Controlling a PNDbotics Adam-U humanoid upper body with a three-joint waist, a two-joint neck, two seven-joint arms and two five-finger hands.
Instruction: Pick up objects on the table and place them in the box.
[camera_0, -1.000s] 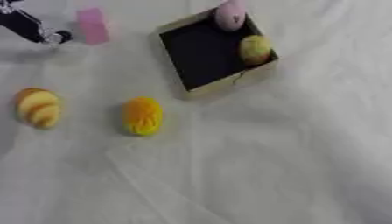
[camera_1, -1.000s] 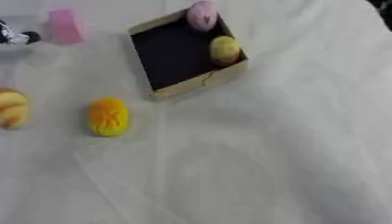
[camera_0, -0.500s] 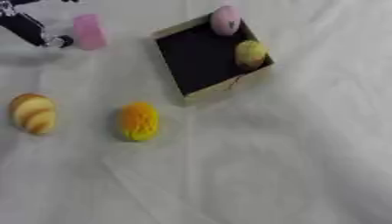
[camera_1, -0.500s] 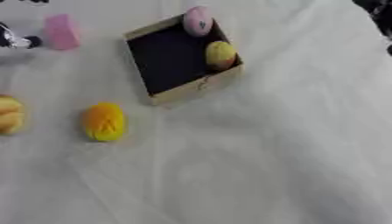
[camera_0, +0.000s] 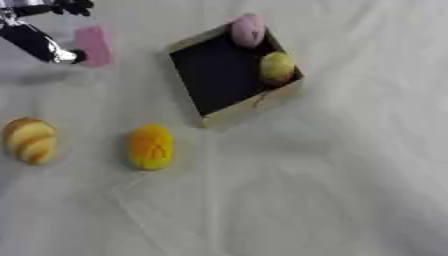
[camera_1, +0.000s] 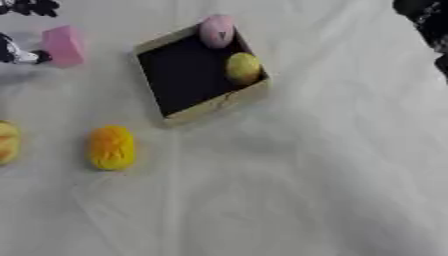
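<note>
Up at the far left corner of the worktop (camera_0: 332, 190), draped in wrinkled white cloth, the left robot hand (camera_0: 39, 42) shows as a black and silver finger reaching toward a small pink rectangular block (camera_0: 93, 46), its tip touching or just short of the block's left edge; I cannot tell which. More dark fingers poke in above it at the frame's top edge. Whether that robot hand is spread or curled, I cannot tell; it has nothing visibly in its hold.

Off to the right of the robot hand and the pink block sits the shallow tan cardboard box with a black inside (camera_0: 223, 75), turned askew on the cloth. Two things lie in it against its far-right wall: a rounded pink piece (camera_0: 248, 29) at the far corner and a yellow-green rounded piece (camera_0: 276, 67) just nearer along the same wall.

Nearer than the robot hand, well apart from it, lies an orange-yellow oval piece (camera_0: 150, 146) on the cloth, and to its left, at the frame's edge, a striped tan and brown bun-like piece (camera_0: 30, 140). Both lie outside the box.

At the upper right corner of the right eye view, a dark shape (camera_1: 426, 22) comes in, apparently the right arm; too little shows to tell how its fingers stand.
</note>
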